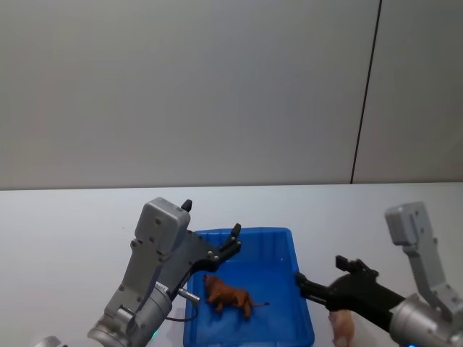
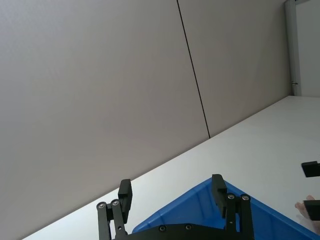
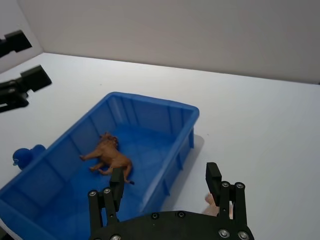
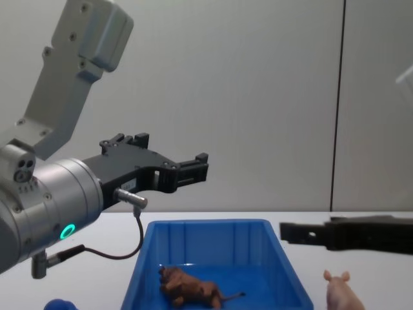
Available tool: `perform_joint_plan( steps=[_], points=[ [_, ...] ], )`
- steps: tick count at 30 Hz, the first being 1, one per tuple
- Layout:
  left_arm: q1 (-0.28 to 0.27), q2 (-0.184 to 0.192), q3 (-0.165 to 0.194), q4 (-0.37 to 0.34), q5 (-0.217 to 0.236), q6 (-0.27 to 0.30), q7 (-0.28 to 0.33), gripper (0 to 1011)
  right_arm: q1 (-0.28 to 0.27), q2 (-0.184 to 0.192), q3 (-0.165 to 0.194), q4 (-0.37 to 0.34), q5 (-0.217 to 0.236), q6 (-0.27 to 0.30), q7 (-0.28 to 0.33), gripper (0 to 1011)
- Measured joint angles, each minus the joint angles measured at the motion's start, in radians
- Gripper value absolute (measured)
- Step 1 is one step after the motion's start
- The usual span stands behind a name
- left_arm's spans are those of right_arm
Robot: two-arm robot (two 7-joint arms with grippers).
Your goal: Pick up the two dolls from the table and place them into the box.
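Observation:
The brown lion doll (image 1: 228,295) (image 3: 110,156) (image 4: 190,289) lies on its side inside the blue box (image 1: 246,233) (image 3: 155,100) (image 4: 206,226). On the white table (image 1: 72,217), just right of the box, stands the pink pig doll (image 1: 343,327) (image 4: 341,292) (image 3: 210,202). My left gripper (image 1: 211,218) (image 2: 171,190) (image 4: 201,168) hovers open and empty above the box's left rear part. Low beside the box's right wall, my right gripper (image 1: 320,271) (image 3: 165,179) (image 4: 290,230) is open just above and behind the pig, holding nothing.
A small blue toy duck (image 3: 25,155) (image 4: 61,303) rests on the table left of the box. A grey wall rises behind the table's far edge. Bare tabletop spreads to the far left and far right.

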Motion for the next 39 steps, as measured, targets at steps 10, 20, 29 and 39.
perform_joint_plan(
  steps=[10, 20, 29, 39],
  points=[
    [0.0, 0.0, 0.0, 0.0, 0.0, 0.0, 0.0, 1002, -0.069, 0.043, 0.015, -0.035, 0.025, 0.017, -0.041, 1001],
    [0.0, 0.0, 0.0, 0.0, 0.0, 0.0, 0.0, 1001, -0.098, 0.055, 0.013, -0.016, 0.02, 0.033, -0.072, 1001],
    [0.0, 0.0, 0.0, 0.0, 0.0, 0.0, 0.0, 1002, -0.101, 0.048, 0.007, 0.014, 0.01, 0.047, -0.093, 986],
    [0.0, 0.0, 0.0, 0.0, 0.0, 0.0, 0.0, 1001, -0.099, 0.039, 0.001, 0.031, 0.008, 0.052, -0.112, 702]
  ],
)
